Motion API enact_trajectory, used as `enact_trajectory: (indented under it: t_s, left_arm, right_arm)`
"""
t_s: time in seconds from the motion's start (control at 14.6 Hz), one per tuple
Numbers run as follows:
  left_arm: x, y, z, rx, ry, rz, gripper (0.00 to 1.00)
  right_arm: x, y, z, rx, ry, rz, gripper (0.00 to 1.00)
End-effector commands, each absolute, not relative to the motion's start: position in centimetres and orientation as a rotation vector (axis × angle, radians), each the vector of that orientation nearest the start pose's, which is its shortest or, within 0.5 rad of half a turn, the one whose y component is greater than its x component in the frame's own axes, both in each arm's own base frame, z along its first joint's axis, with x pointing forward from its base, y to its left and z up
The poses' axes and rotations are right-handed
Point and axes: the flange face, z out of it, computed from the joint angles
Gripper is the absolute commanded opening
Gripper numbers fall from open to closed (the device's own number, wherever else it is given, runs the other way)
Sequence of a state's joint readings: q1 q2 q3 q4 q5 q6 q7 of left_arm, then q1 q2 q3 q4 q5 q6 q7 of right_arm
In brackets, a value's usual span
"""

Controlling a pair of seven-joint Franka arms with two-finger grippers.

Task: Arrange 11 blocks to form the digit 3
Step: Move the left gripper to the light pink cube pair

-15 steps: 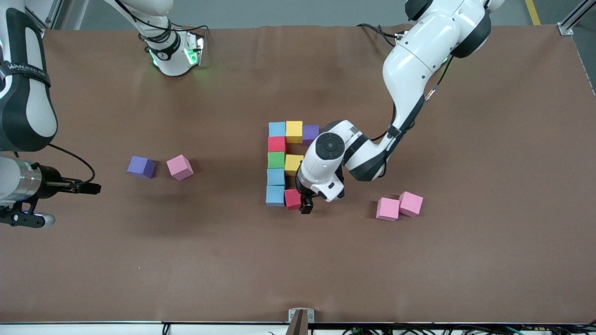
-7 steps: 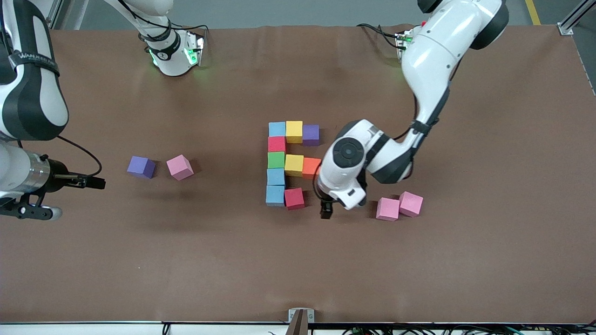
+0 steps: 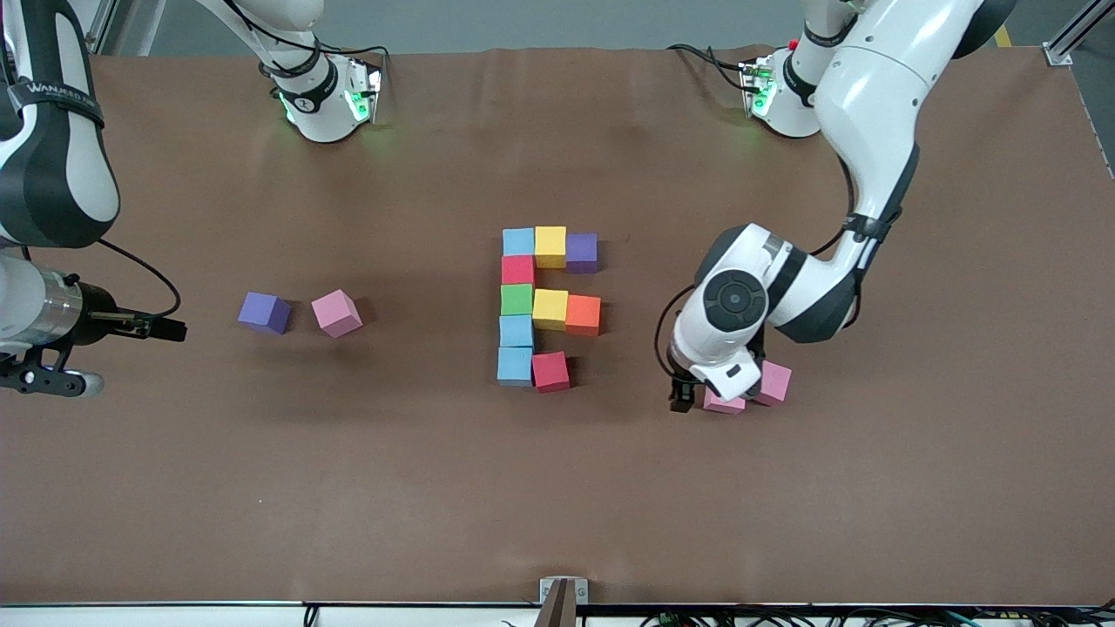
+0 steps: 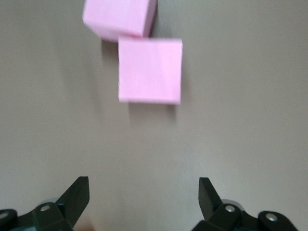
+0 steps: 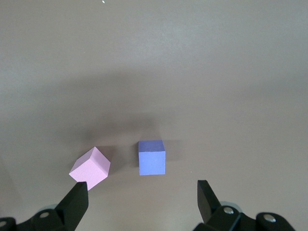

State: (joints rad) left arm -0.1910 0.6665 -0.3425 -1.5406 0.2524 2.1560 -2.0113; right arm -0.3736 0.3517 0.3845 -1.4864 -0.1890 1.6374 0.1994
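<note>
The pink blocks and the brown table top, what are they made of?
The pink blocks look like soft foam: matte, no shine, slightly rounded edges. The table top seems covered with a dull brown sheet, maybe paper or fabric; faint creases show near the robots' bases.

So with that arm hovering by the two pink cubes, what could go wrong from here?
The two pink blocks sit touching, so the open left gripper might nudge or drag the second one while closing on the first. The red block at the figure's end is slightly skewed, so pushing a new cube beside it could shove the row out of line. The right gripper waits open off to the side of the purple block, out of the way.
</note>
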Motion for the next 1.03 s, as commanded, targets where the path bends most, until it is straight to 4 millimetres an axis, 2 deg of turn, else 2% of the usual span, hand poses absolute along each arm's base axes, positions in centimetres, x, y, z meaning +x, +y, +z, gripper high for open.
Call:
enact_trajectory:
  t_s: [0.0,0.21,0.41,0.69,0.96]
  left_arm:
    - [61.6,-28.3,27.9,-2.382,-1.974,-0.064,1.0]
    - [62.7,-24.5,26.9,-2.371,-2.005,-0.114,1.0]
    - [63.6,-22.2,25.8,-2.417,-2.007,-0.123,1.0]
    - [63.8,-22.1,24.0,-2.432,-2.028,-0.112,1.0]
    - [64.0,-22.3,23.3,-2.45,-2.039,-0.11,1.0]
  right_arm:
    - [63.1,-4.8,47.7,-3.181,0.269,0.252,1.0]
    - [63.0,-4.8,47.9,-3.183,0.269,0.247,1.0]
    - [63.0,-4.4,47.8,-3.183,0.261,0.247,1.0]
    - [62.9,-3.3,48.4,-3.194,0.239,0.241,1.0]
    - [62.5,-3.0,49.2,-3.226,0.231,0.243,1.0]
